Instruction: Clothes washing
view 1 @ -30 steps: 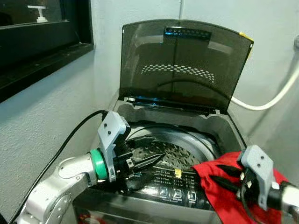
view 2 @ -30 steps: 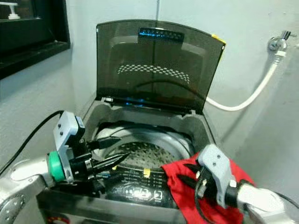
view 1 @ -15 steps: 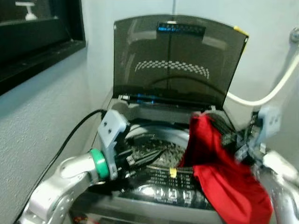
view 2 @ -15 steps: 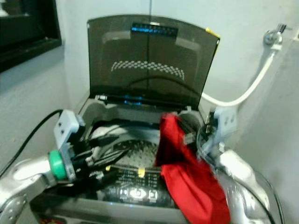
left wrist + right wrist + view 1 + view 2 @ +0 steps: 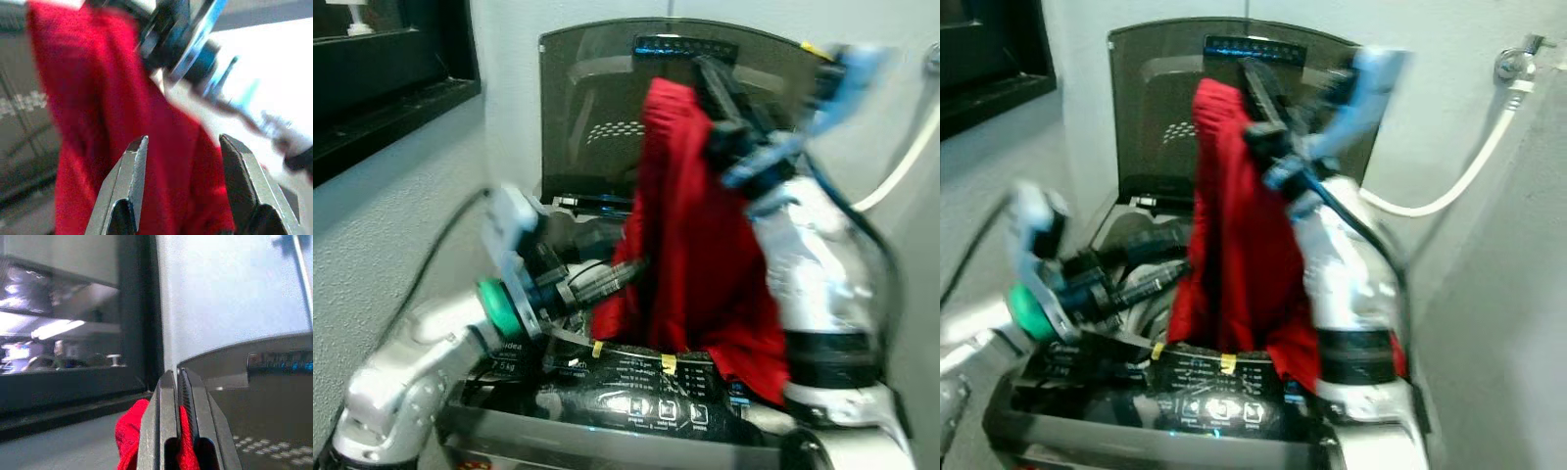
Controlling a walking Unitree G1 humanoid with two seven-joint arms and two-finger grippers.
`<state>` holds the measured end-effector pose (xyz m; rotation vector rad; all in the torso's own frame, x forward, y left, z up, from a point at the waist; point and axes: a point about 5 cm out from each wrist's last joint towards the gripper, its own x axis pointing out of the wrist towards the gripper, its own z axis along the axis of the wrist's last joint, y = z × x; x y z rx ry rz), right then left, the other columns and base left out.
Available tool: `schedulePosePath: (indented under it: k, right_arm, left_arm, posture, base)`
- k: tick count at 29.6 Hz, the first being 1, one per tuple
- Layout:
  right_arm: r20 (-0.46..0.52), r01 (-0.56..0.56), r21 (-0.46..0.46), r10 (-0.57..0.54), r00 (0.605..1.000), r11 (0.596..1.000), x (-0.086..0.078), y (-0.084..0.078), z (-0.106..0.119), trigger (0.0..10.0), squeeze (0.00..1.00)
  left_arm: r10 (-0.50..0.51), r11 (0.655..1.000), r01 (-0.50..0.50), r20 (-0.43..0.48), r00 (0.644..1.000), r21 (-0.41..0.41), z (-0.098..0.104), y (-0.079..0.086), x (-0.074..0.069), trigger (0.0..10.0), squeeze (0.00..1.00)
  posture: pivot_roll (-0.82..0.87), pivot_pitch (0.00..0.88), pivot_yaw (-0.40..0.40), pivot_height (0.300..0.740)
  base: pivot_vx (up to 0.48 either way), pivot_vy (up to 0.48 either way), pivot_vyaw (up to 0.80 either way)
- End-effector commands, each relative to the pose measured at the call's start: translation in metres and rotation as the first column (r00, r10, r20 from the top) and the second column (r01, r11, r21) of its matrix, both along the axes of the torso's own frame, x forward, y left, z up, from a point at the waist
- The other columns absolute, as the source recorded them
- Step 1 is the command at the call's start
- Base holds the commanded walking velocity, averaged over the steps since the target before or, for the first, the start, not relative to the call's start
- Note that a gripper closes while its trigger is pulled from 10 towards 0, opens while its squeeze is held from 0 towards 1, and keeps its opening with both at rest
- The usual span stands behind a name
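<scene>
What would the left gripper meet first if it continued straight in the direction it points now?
Most likely the red garment. The left gripper, jaws open, points at the cloth hanging from the right gripper above the washing machine. How far off it hangs is unclear.

- We're in a home laundry corner.
- Top-loading washing machine (image 5: 636, 392) dead ahead, tinted lid (image 5: 1151, 117) standing open, control panel (image 5: 646, 377) with buttons along its front edge.
- Wall tap (image 5: 1513, 67) at upper right, white hose (image 5: 1449, 191) running from it down behind the machine.
- Plain pale painted walls (image 5: 1489, 323) close on both sides, so we read it as a tight nook.
- Dark-framed window (image 5: 391, 88) with a ledge on the left wall.
</scene>
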<state>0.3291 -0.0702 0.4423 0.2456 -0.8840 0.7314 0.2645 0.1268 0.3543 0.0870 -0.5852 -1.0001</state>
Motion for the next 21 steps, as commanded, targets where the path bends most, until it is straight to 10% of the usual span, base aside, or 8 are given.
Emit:
schedulePosePath:
  k: [1,3,4,10,13,21]
  right_arm:
    - [0.042,-0.003,0.020,0.002,0.999,1.000,-0.003,0.007,0.009,0.0,0.00]
    - [0.021,-0.001,0.023,0.001,1.000,1.000,0.001,0.010,0.004,1.8,0.00]
    - [0.004,0.023,-0.048,-0.023,1.000,0.999,0.006,0.011,-0.010,10.0,0.00]
    - [-0.050,0.213,-0.365,-0.247,0.968,0.906,0.030,-0.003,-0.075,10.0,0.00]
    - [-0.095,0.377,-0.534,-0.497,0.862,0.757,0.049,-0.043,-0.111,10.0,0.00]
    - [-0.340,0.269,-0.539,-0.498,0.798,0.798,0.054,-0.073,-0.139,10.0,0.00]
  left_arm:
    - [-0.016,1.000,0.016,0.024,1.000,-0.007,0.003,0.001,-0.006,10.0,0.00]
    - [0.012,1.000,-0.012,0.015,1.000,0.007,-0.001,0.000,-0.005,10.0,0.00]
    - [0.044,0.998,-0.045,0.004,0.999,0.046,-0.009,-0.001,-0.004,10.0,0.00]
    - [0.103,0.988,-0.098,-0.037,0.994,0.121,-0.030,-0.001,-0.007,10.0,0.00]
    - [0.117,0.985,-0.108,-0.062,0.991,0.135,-0.038,0.000,-0.011,10.0,0.00]
    - [0.182,0.979,-0.170,-0.107,0.977,0.111,-0.040,0.005,-0.002,10.0,0.00]
  posture:
    - [0.05,0.119,-0.017,0.740]
    - [0.07,0.119,-0.030,0.740]
    - [0.08,0.117,-0.042,0.740]
    - [0.10,0.117,-0.063,0.740]
    - [0.11,0.115,-0.076,0.740]
    - [0.12,0.107,-0.060,0.740]
  base:
    - [0.000,0.000,0.00]
    - [0.000,0.000,0.00]
    - [0.000,0.000,0.00]
    - [0.000,0.000,0.00]
    - [0.000,0.000,0.00]
    - [0.000,0.000,0.00]
